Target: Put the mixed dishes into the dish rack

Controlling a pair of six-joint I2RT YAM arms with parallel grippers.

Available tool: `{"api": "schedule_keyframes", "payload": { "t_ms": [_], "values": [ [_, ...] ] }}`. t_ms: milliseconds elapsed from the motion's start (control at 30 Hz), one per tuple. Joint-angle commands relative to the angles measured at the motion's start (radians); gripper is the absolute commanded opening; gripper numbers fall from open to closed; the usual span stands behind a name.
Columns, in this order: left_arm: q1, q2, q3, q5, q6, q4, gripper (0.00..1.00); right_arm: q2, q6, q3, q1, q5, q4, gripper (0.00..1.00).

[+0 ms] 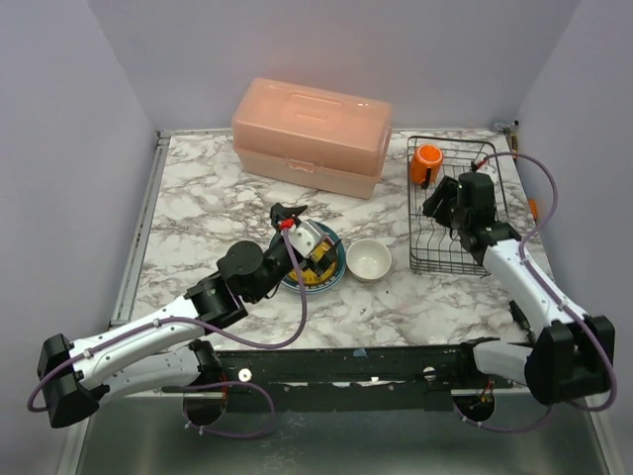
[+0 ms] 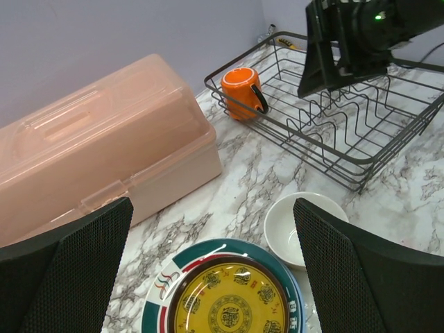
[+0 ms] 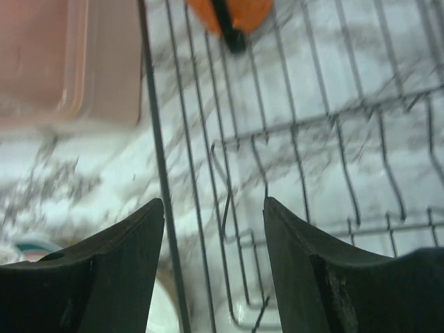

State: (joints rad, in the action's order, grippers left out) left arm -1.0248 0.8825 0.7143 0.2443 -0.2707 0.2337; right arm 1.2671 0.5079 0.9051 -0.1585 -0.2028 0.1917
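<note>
The top external camera is looking steeply down from above and behind the arm bases. It is far enough back to be taking in the whole table, with the pink box at 12 o'clock and the dish rack at 2 o'clock. The left wrist camera is sitting raised above the plates, facing toward 1 o'clock through the left gripper. The right wrist camera is peering down through the right gripper, very close and blurred. All three are sharing the rack wires, the orange mug and the box.
</note>
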Motion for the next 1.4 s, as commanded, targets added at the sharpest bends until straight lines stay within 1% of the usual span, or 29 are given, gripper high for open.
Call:
{"api": "schedule_keyframes", "payload": {
  "t_ms": [0, 100, 133, 233, 300, 367, 433, 467, 533, 633, 733, 800, 867, 933, 1067, 1133, 1200, 1267, 1367],
  "values": [
    [-0.014, 0.041, 0.015, 0.025, -0.012, -0.001, 0.98, -0.173, 0.024, -0.091, -0.016, 0.169, 0.146, 0.63],
    [-0.016, 0.086, 0.024, 0.015, -0.002, -0.011, 0.98, -0.266, -0.009, -0.088, -0.016, 0.196, 0.192, 0.64],
    [-0.021, 0.101, 0.024, 0.015, 0.005, -0.009, 0.98, -0.291, -0.024, -0.087, -0.016, 0.235, 0.2, 0.65],
    [-0.036, 0.137, 0.014, 0.018, 0.028, 0.019, 0.98, -0.343, -0.05, -0.087, -0.016, 0.233, 0.231, 0.65],
    [-0.044, 0.165, 0.018, 0.026, 0.066, 0.029, 0.98, -0.368, -0.064, -0.087, -0.016, 0.22, 0.253, 0.66],
    [-0.045, 0.195, 0.029, 0.032, 0.145, 0.027, 0.98, -0.396, -0.086, -0.079, -0.016, 0.208, 0.275, 0.66],
    [-0.046, 0.235, 0.069, 0.075, 0.259, -0.029, 0.98, -0.422, -0.104, -0.068, -0.016, 0.168, 0.289, 0.68],
    [-0.046, 0.257, 0.101, 0.111, 0.356, -0.099, 0.98, -0.436, -0.114, -0.064, -0.016, 0.157, 0.292, 0.69],
    [-0.044, 0.319, 0.212, 0.182, 0.536, -0.279, 0.98, -0.463, -0.132, -0.065, -0.016, 0.138, 0.295, 0.7],
    [-0.04, 0.408, 0.356, 0.212, 0.818, -0.562, 0.98, -0.51, -0.127, -0.096, -0.016, 0.107, 0.282, 0.72],
    [-0.027, 0.47, 0.434, 0.137, 1.059, -0.674, 0.96, -0.553, -0.131, -0.115, -0.016, 0.137, 0.254, 0.73],
    [-0.008, 0.521, 0.482, 0.062, 1.244, -0.747, 0.93, -0.57, -0.131, -0.12, -0.016, 0.144, 0.249, 0.74],
    [0.015, 0.583, 0.528, -0.015, 1.398, -0.811, 0.91, -0.578, -0.13, -0.125, -0.016, 0.151, 0.243, 0.75],
    [0.03, 0.64, 0.555, -0.073, 1.524, -0.845, 0.89, -0.578, -0.128, -0.13, -0.015, 0.158, 0.24, 0.75],
    [0.034, 0.71, 0.547, -0.133, 1.709, -0.815, 0.88, -0.575, -0.128, -0.13, -0.016, 0.16, 0.234, 0.75],
    [0.034, 0.739, 0.537, -0.133, 1.798, -0.82, 0.87, -0.579, -0.126, -0.133, -0.016, 0.16, 0.233, 0.75],
    [0.035, 0.757, 0.512, -0.117, 1.88, -0.808, 0.84, -0.587, -0.127, -0.133, -0.016, 0.167, 0.233, 0.75],
    [0.035, 0.777, 0.499, -0.092, 1.929, -0.792, 0.81, -0.598, -0.126, -0.138, -0.016, 0.17, 0.227, 0.75],
    [0.036, 0.815, 0.518, -0.076, 1.986, -0.821, 0.78, -0.61, -0.126, -0.144, -0.016, 0.181, 0.22, 0.75]
  ]
}}
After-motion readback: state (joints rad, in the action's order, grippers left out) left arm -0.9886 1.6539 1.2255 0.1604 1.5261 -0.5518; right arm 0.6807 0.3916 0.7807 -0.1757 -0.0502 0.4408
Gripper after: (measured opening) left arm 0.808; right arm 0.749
